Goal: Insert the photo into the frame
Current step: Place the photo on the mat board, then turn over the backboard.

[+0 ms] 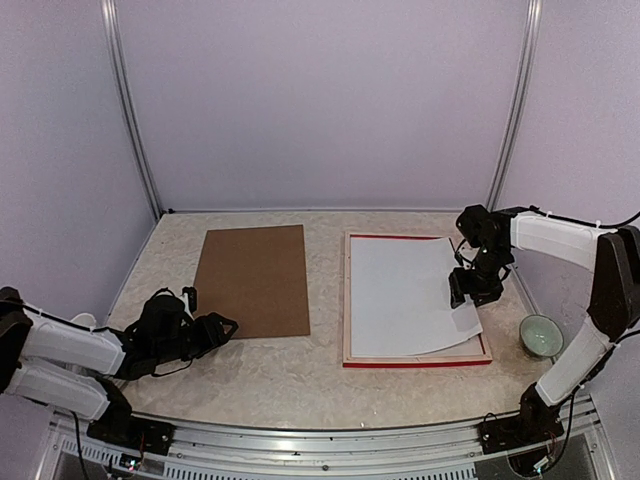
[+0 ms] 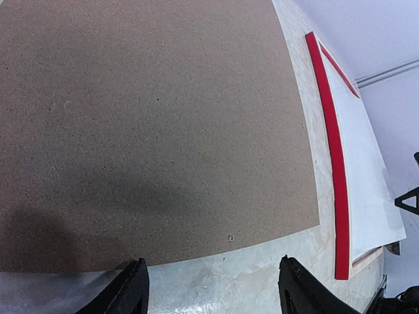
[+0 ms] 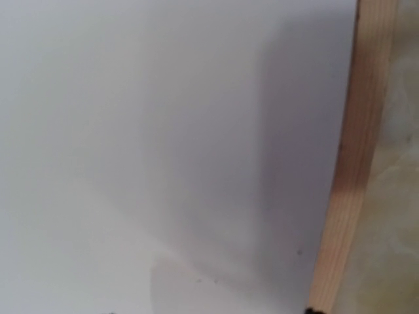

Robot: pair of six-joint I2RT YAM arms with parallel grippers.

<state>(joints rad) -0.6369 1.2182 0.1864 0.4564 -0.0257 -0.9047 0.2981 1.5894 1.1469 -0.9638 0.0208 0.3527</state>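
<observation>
The frame (image 1: 415,362) lies flat at centre right, pale wood back up, red outer edge showing. The photo (image 1: 400,295) lies on it white back up, slightly skewed, its near right corner over the frame's right bar. My right gripper (image 1: 468,290) is low over the photo's right edge. In the right wrist view the white sheet (image 3: 163,131) fills the picture beside the wood bar (image 3: 353,163); only two dark tips show, far apart, at the bottom edge. My left gripper (image 2: 213,268) is open and empty over the table. The left wrist view also shows the frame's red bar (image 2: 330,163) and the photo (image 2: 357,163).
A brown backing board (image 1: 255,280) lies flat left of the frame, and its near edge (image 2: 163,255) is just ahead of my left fingers. A small green bowl (image 1: 540,335) stands at the right, beside the frame's near right corner. Walls close in on three sides.
</observation>
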